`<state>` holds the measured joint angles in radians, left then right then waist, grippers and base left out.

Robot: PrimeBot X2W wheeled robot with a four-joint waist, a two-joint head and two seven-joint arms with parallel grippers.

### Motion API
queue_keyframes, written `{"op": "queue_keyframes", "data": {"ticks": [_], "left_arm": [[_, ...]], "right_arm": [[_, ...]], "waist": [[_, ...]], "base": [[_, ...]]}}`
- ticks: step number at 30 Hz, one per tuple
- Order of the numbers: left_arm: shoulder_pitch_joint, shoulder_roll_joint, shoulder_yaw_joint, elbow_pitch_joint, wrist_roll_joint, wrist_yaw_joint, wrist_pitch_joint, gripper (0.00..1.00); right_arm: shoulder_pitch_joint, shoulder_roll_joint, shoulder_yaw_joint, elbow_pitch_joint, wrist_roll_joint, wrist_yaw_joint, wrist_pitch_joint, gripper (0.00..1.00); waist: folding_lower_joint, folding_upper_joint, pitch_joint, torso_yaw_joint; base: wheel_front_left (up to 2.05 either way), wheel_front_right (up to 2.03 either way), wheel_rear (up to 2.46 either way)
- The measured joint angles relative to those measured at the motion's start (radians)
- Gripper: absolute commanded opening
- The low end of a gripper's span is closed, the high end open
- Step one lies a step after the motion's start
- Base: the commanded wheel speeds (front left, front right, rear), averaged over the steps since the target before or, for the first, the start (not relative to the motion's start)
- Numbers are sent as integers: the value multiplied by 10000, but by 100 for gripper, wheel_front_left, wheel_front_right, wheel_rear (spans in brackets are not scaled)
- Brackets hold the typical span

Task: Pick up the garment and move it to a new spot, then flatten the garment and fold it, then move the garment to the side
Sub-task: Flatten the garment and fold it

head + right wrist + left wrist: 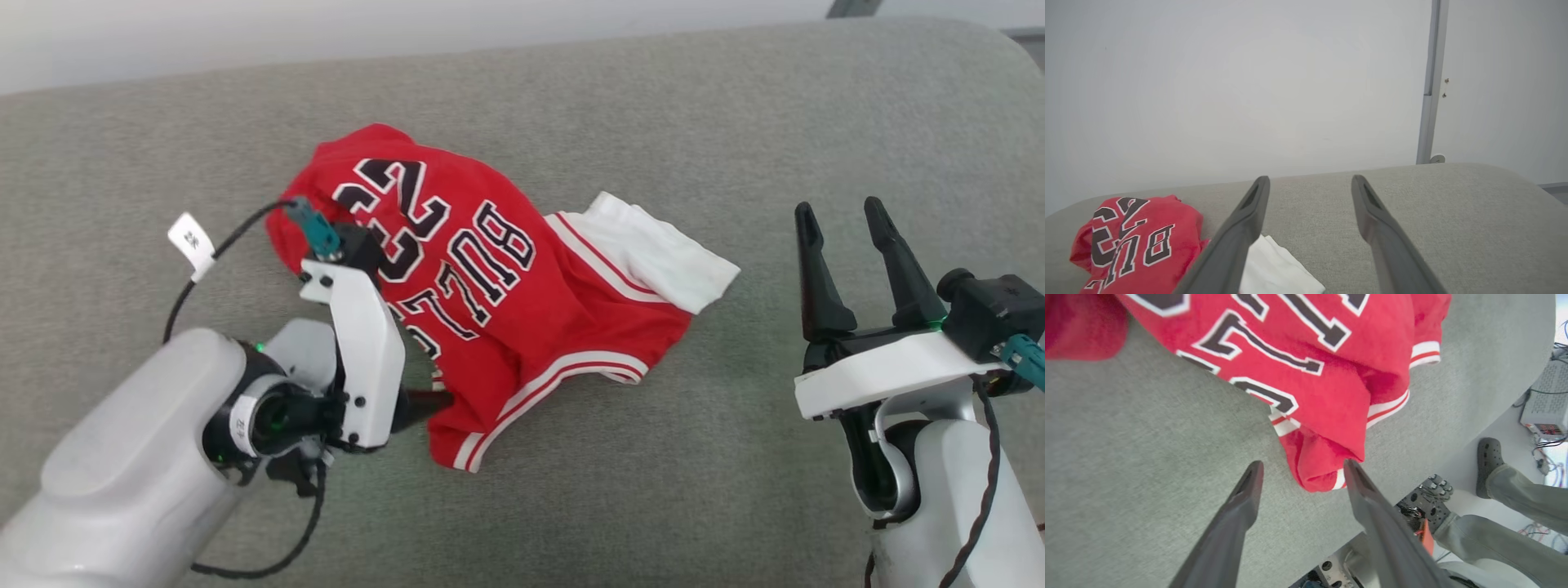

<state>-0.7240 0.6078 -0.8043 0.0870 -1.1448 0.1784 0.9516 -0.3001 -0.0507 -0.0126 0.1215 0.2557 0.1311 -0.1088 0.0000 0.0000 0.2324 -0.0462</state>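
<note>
On the grey bench, the shirt lies crumpled: red, one white sleeve, striped trim, black "BULLS 23" upside down. The left pincer gapes wide at its hem; right pincer wide, well apart.

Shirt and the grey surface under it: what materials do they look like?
Shirt: soft matte knit, likely cotton jersey; it slumps in loose folds. Grey surface: matte upholstery cloth, fine grainy weave, rounded padded-looking edge; fibre unclear.
</note>
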Motion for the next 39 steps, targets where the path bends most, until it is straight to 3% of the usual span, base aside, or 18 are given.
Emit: {"op": "queue_keyframes", "data": {"ticks": [7,11,12,13,22,30,34,39], "left_arm": [[387,-359,146,740,-531,203,-109,100],[501,-591,31,1684,-546,-23,-190,100],[500,-662,33,1910,-606,-119,-174,34],[476,-704,21,2090,-606,-270,-186,0],[346,-702,384,3279,-872,-704,-614,0],[393,604,1032,3367,-861,-650,-1106,0],[593,1407,1319,3377,-767,-414,-1352,0],[669,1781,1806,3164,-955,-368,-1643,0]], "right_arm": [[-123,-4,35,84,146,0,-90,100],[-126,-10,56,171,222,0,-121,100],[-127,-4,63,182,222,0,-148,100],[-128,-4,69,196,222,0,-148,100],[-43,-6,-174,205,201,0,-148,100],[43,-2,-274,113,98,0,27,100],[71,-8,-380,19,36,-2,121,100],[79,-4,-397,-117,-19,0,209,100]], "waist": [[1,0,333,-614],[0,0,427,-820],[0,0,432,-843],[0,0,424,-853],[0,0,238,-585],[0,0,4,-90],[0,0,-50,141],[0,0,-59,325]], "base": [[0,0,0],[0,0,0],[0,0,0],[0,0,0],[0,0,0],[0,0,0],[0,0,0],[0,0,0]]}}
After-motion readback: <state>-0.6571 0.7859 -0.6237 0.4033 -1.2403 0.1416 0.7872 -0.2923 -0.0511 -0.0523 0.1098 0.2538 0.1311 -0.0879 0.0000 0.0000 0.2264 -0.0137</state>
